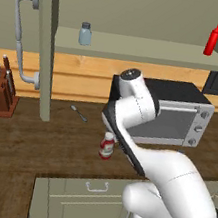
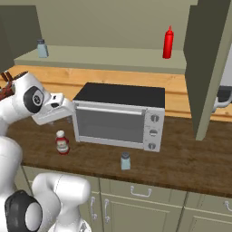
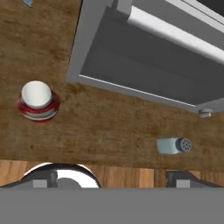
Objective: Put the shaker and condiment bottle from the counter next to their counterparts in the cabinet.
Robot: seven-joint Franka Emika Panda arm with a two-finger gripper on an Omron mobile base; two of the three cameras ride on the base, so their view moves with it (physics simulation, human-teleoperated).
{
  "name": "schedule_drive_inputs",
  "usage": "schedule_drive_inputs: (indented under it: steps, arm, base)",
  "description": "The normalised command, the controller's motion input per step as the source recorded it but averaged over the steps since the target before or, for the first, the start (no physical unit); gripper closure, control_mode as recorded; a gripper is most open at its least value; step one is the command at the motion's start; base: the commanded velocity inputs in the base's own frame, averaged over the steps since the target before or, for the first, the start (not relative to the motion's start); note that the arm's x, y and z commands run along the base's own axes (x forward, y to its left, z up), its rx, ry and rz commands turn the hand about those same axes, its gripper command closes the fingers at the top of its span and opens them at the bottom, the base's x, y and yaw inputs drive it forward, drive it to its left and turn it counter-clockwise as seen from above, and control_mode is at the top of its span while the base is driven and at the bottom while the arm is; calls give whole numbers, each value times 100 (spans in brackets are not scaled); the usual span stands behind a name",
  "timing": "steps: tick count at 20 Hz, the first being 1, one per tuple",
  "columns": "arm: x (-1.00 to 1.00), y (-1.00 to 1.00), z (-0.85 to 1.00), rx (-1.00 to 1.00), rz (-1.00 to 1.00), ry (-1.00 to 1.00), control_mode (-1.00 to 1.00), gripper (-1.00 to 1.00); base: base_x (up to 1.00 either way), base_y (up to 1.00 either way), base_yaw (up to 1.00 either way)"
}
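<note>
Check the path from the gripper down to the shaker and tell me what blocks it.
Nothing visible blocks it. In the hand view the open gripper looks down on the shaker, which stands free on the counter, just in front of the toaster oven and apart from the condiment bottle.

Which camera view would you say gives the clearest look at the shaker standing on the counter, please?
The right base view: the shaker stands whole and unblocked on the counter before the toaster oven. The hand view catches it from above, showing mostly its holed cap. In the left base view the arm covers that spot.
</note>
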Motion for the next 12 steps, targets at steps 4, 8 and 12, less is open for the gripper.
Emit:
schedule_drive_inputs:
  steps: [4,8,12]
  arm:
    - [-43,24,-14,-15,0,-29,-100,-100]
    - [-32,13,-59,-17,0,-53,-100,-100]
    - [-25,10,-57,-13,0,-65,-100,-100]
  base:
    - [0,0,0]
    - [0,0,0]
    - [0,0,0]
